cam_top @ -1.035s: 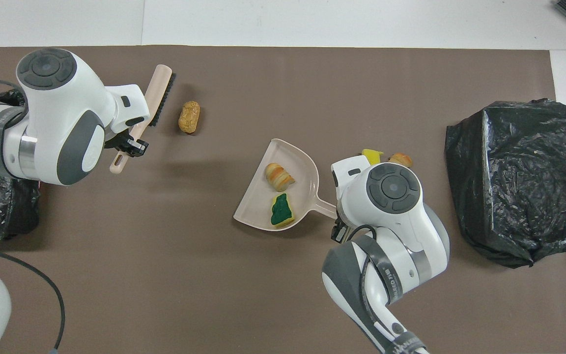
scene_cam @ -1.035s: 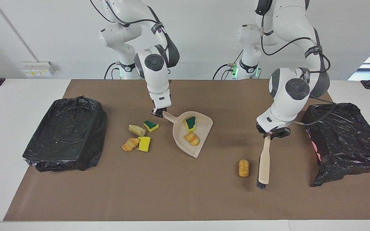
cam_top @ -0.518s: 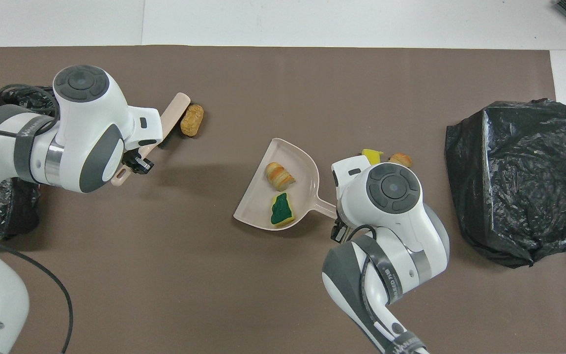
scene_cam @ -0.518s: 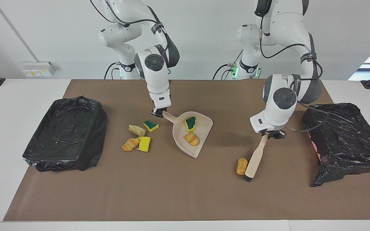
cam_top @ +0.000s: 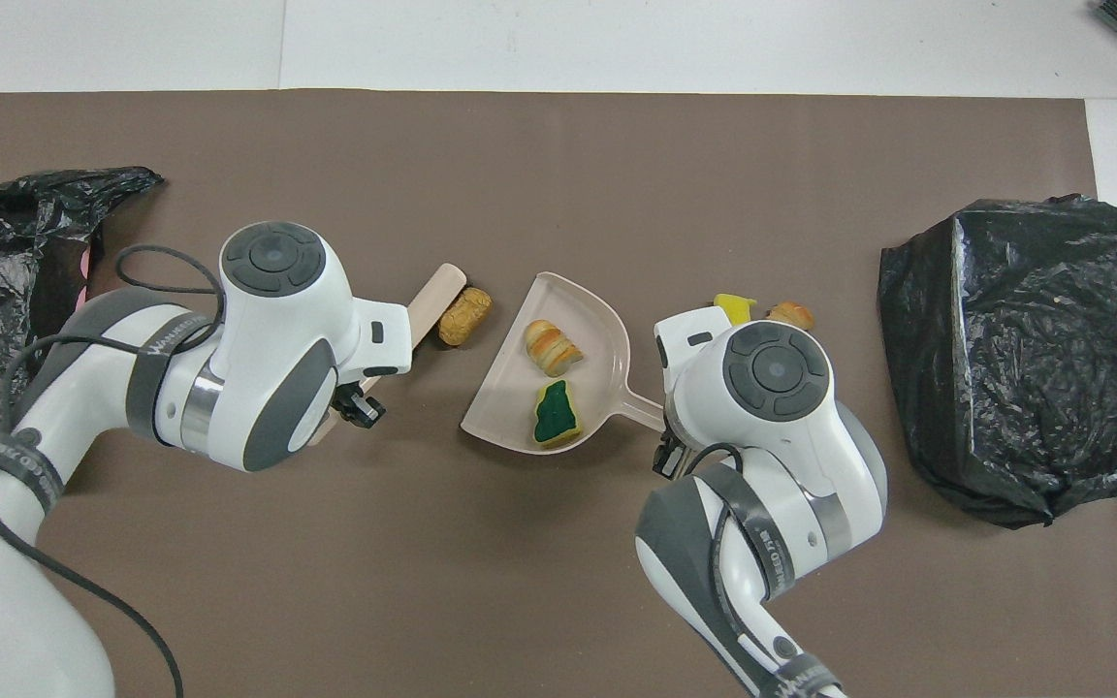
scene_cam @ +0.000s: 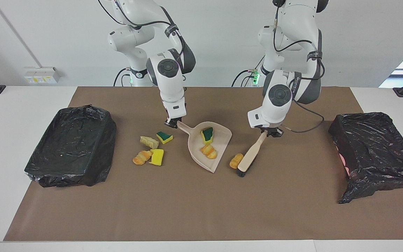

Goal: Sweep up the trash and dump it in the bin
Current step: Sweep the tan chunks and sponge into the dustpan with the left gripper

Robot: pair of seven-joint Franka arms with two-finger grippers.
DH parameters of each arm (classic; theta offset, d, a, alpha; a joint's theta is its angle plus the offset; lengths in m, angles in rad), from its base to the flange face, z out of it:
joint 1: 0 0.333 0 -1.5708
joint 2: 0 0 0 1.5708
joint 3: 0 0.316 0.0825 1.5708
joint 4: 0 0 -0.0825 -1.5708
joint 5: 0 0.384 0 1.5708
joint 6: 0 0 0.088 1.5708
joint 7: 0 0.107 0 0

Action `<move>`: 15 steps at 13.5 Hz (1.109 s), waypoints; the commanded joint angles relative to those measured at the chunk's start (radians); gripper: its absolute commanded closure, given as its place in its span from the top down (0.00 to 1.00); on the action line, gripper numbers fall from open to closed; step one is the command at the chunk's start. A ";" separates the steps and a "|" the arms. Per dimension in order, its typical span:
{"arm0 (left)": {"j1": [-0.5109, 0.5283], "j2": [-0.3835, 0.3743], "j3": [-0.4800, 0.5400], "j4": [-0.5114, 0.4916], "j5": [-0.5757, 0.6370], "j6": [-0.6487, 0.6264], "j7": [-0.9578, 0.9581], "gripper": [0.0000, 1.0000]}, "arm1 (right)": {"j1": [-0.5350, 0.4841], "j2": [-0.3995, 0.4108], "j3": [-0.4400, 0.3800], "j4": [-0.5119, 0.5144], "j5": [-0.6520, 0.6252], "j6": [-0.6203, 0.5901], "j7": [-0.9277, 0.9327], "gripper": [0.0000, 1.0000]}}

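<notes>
Sweeping a tan bread lump (scene_cam: 236,160) toward the dustpan (scene_cam: 219,154), taken as the landmark. Lump lying on the worktop (scene_cam: 187,210) just beside the dustpan's open lip, toward the left arm's end, with the brush (scene_cam: 248,157) head pressed against the lump's side away from the pan. Brush long axis slanting up from the bristles to the left pincer (scene_cam: 270,132), clamped shut on the brush handle over the mat, nearer the robots than the lump. Lump's own long axis roughly parallel to the lip, so likely to go in broadside with one short push along the present line. Right pincer (scene_cam: 172,122) closed on the dustpan's handle at the end nearest the robots, steadying the pan. Already in the dustpan: a green-topped sponge piece (scene_cam: 207,135) and an orange bread piece (scene_cam: 209,151). Four more scraps (scene_cam: 150,150) on the worktop at the dustpan's closed side, toward the right arm's end, between the pan and a black-lined bin (scene_cam: 70,147); second black-lined bin (scene_cam: 374,150) well apart at the left arm's end. Left arm clearly the nearer for the lump.
</notes>
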 commanded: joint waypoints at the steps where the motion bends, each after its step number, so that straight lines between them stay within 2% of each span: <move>1: -0.085 -0.059 0.014 -0.067 -0.049 0.002 -0.006 0.00 | -0.005 -0.024 0.005 -0.019 -0.007 -0.008 0.043 0.00; 4: -0.142 -0.074 0.014 -0.062 -0.063 -0.070 -0.086 0.00 | -0.005 -0.024 0.005 -0.019 -0.007 -0.008 0.043 0.00; 7: -0.127 -0.095 0.023 -0.045 -0.077 -0.098 -0.129 0.00 | -0.005 -0.024 0.005 -0.019 -0.007 -0.008 0.043 0.00; 12: -0.136 -0.130 0.026 -0.045 -0.077 -0.187 -0.579 0.00 | -0.016 -0.018 0.004 0.020 -0.005 -0.020 0.042 0.00; 15: -0.157 -0.189 0.017 -0.061 -0.077 -0.200 -0.747 0.00 | -0.065 -0.027 0.002 0.111 -0.005 -0.129 0.031 0.00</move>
